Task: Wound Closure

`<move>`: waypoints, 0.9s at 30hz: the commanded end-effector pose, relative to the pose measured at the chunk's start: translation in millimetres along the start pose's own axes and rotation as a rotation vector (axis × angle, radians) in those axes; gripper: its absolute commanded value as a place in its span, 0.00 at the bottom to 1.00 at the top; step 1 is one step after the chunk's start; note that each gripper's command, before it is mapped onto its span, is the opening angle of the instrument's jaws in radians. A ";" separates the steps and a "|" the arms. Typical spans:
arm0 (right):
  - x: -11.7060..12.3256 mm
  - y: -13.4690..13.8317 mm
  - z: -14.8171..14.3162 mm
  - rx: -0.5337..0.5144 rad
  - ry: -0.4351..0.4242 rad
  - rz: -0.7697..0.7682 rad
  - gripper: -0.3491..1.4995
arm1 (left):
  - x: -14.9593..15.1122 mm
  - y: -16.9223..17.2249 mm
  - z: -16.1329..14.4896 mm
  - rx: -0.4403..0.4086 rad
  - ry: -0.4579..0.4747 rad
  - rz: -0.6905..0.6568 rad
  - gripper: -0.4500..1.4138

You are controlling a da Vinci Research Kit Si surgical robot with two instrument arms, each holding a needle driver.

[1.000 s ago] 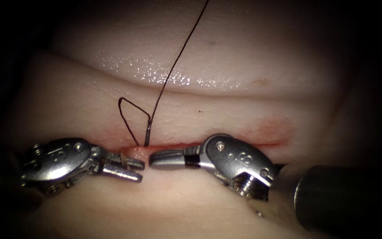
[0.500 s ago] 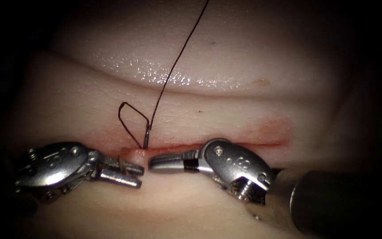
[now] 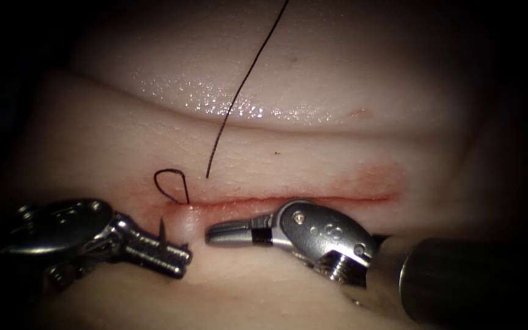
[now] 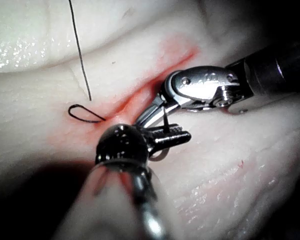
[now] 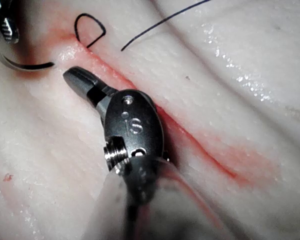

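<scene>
Needle (image 3: 162, 229) first: my left tool (image 3: 181, 254) has its jaws clamped on it near one end of the curve, though I cannot tell which end. A short dark length stands up from the jaws in the endoscope view. In the right wrist view the rest of the needle (image 5: 27, 65) sweeps out from that tool (image 5: 2, 30) over the tissue (image 3: 337, 140), and as far as I can see it lies free of the surface, just below the left end of the cut (image 3: 313, 198). A second ago its tail stood upright in the far lip of the cut; I have since drawn it through and my left tool has dropped lower and further left. My right tool (image 3: 212, 231) holds nothing, its jaws closed together, and it lies just beside the left tool along the near lip of the cut. The thread (image 3: 239, 91) comes down from the top of the endoscope view to a point just above the cut. Beside it a small loop (image 3: 167, 182), tighter than before, runs down into the tissue at the cut's left end. Red fluid (image 3: 377, 180) stains both lips, most heavily toward the right end.
</scene>
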 end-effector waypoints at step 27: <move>-2.1 2.0 0.7 -0.029 -0.013 -0.016 0.17 | 3.8 13.4 0.6 -0.059 0.010 0.335 0.00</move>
